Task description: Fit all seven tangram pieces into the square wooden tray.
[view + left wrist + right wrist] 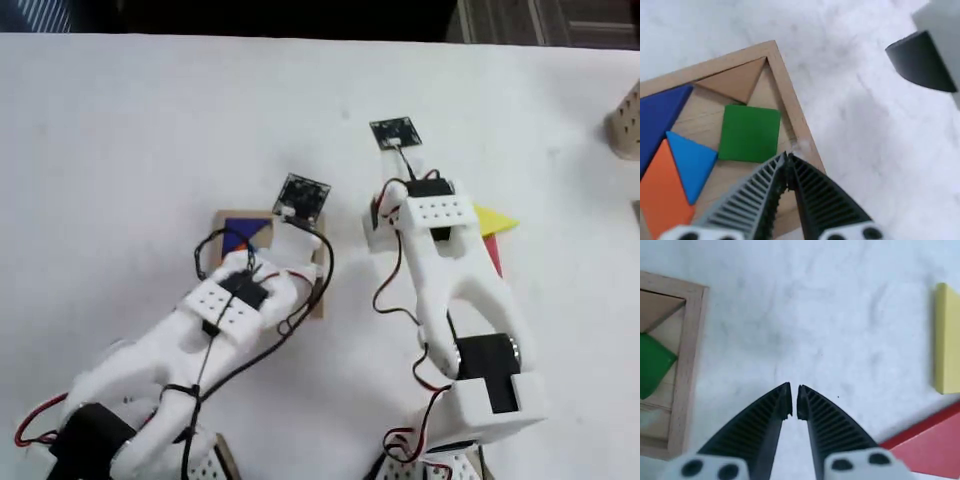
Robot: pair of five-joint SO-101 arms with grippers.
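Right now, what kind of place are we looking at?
Likely a robotics lab or hobby test bench, not a production site: two small white robot arms side by side on a plain white table, with a wooden tray of tangram pieces.

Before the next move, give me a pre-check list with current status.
1. Left gripper shut and empty, over the tray rim: ok.
2. Right gripper shut and empty, over bare table: ok.
3. All pieces in the tray: not ok, yellow piece and red piece lie outside.
4. Green square flat on the tray floor: ok.
5. Room left for both: cannot tell.
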